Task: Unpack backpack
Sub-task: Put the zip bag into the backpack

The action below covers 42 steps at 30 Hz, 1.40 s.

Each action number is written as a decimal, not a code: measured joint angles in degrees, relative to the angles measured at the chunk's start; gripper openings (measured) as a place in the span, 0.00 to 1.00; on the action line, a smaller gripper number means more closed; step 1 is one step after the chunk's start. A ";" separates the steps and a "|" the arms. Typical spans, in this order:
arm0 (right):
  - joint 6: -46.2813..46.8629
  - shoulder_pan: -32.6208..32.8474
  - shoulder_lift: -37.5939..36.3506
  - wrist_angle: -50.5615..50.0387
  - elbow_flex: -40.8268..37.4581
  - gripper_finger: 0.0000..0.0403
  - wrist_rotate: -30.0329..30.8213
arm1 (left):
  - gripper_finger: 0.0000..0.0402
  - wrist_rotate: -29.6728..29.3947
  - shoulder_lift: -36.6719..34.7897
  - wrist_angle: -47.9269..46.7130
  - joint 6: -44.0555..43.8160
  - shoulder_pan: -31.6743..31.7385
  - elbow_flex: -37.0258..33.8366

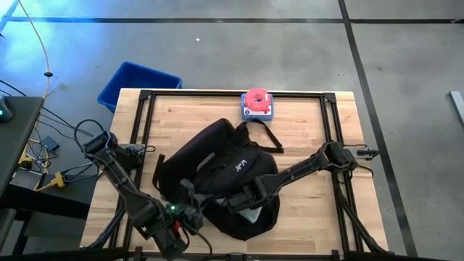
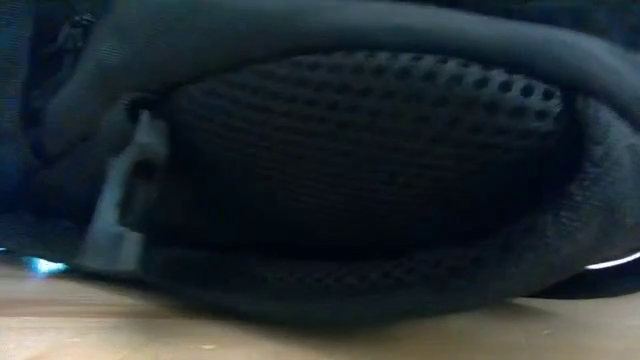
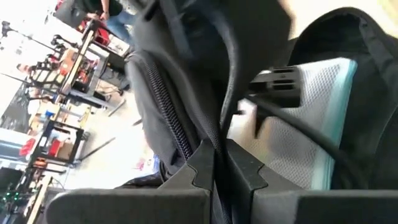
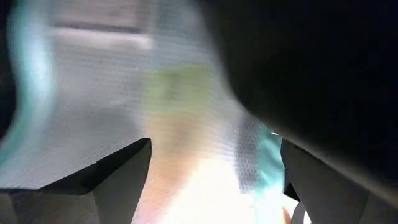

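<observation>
The backpack lies flat on the wooden table, filling the middle and spreading toward six o'clock, its white logo face up and a strap loop trailing off toward one o'clock. Up at twelve o'clock, near the table's far edge, a red object sits on a small blue-and-white base, well apart from the bag. Off the table at eleven o'clock stands a blue bin.

The left gripper is down at seven o'clock, at the bag's near edge, and its fingers are pinched together on a fold of the black fabric right beside the zipper track, holding the mouth of the bag up. Through that opening the left wrist view shows a white mesh pouch with teal trim inside.

The right arm reaches in from three o'clock, and the right gripper is at the backpack's opening near the middle of the table. In its own wrist view the two fingers stand wide apart, with the pale mesh of the pouch directly ahead between them and dark bag fabric hanging over one side. Whether the fingers touch the pouch cannot be told.

From table height, the low view is filled by the backpack's padded black mesh resting on the wood, a grey plastic buckle at its side.
</observation>
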 joint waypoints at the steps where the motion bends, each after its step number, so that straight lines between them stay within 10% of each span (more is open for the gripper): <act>1: 0.02 -0.38 0.00 0.15 -0.03 0.85 0.01 | 0.00 0.72 0.00 -0.01 -0.02 -0.05 -0.02; 24: 1.37 0.76 0.17 -5.94 -0.22 0.85 1.61 | 0.39 7.25 -0.11 -5.52 -1.55 0.51 0.22; 42: 2.05 9.05 0.21 -9.56 -0.24 0.85 -6.53 | 0.01 2.15 -0.11 -10.33 -15.48 5.54 0.22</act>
